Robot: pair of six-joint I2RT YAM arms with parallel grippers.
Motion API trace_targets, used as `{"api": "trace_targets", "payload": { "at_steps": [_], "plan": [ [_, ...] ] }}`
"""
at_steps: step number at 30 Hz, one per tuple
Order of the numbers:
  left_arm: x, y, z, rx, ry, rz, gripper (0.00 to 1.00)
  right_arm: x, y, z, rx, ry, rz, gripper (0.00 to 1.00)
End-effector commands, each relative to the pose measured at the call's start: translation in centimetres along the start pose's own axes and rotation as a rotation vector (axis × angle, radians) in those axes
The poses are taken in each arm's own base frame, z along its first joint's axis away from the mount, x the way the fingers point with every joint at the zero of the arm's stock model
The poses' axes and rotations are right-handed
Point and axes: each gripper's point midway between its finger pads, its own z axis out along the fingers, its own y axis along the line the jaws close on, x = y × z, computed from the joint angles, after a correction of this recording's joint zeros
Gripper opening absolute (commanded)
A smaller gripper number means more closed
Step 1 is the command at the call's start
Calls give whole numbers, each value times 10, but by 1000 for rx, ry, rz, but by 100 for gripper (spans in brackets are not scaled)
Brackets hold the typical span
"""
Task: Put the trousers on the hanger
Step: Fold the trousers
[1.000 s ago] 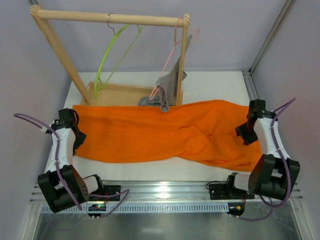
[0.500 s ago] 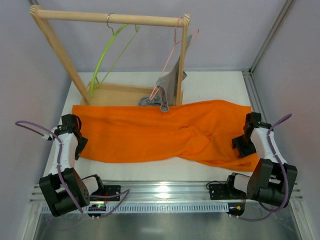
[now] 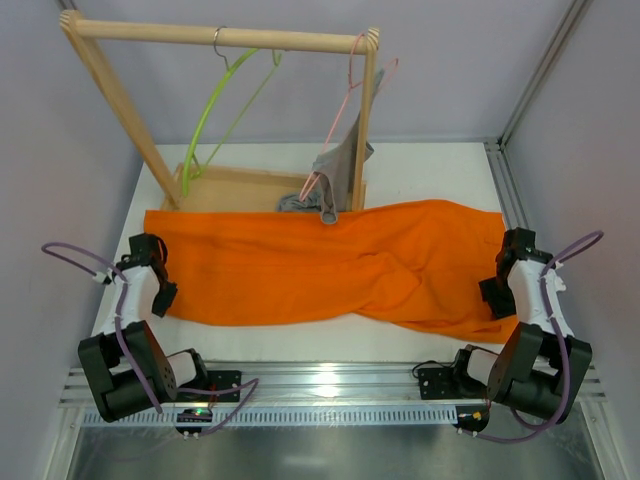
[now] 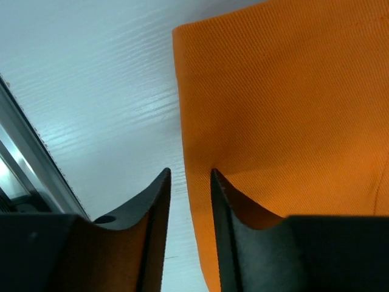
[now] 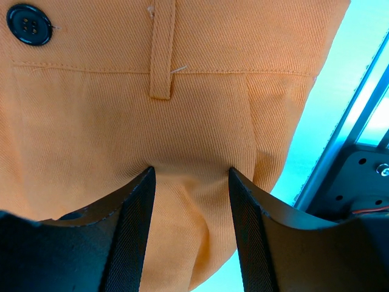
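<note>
The orange trousers lie spread flat across the table, waistband to the right. The lime-green hanger hangs by its hook from the wooden rail at the back left, bare. My left gripper sits low at the trousers' left end. In the left wrist view it is open, and its jaws straddle the cloth edge: one finger over the table, the other on the cloth. My right gripper is low over the cloth just below the waistband and its belt loop, open, with a ridge of cloth bulging between its fingers.
A wooden rack stands at the back over a wooden tray. A pink hanger with a grey garment hangs at its right post, touching the trousers' far edge. A metal rail runs along the near edge.
Both arms have come down and back toward the near edge, to the two ends of the trousers. The left jaws have narrowed. The cloth has hardly shifted.
</note>
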Motion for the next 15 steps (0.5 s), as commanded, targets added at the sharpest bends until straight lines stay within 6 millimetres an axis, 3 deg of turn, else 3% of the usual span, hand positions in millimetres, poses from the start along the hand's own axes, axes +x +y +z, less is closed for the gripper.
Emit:
{"api": "trace_targets", "payload": {
  "at_steps": [1,4,9,15],
  "plan": [
    [-9,-8,3,33,-43,-22,29,-6,1,7,3,-41,24,54],
    [-11,-8,3,26,-52,-15,2,-7,12,14,-34,-41,22,54],
    [-22,-7,-4,25,-90,-16,0,-12,28,26,-98,-80,-4,50],
    [-46,-10,-26,78,-186,-61,0,-20,36,29,-111,-100,-17,50]
  ]
}}
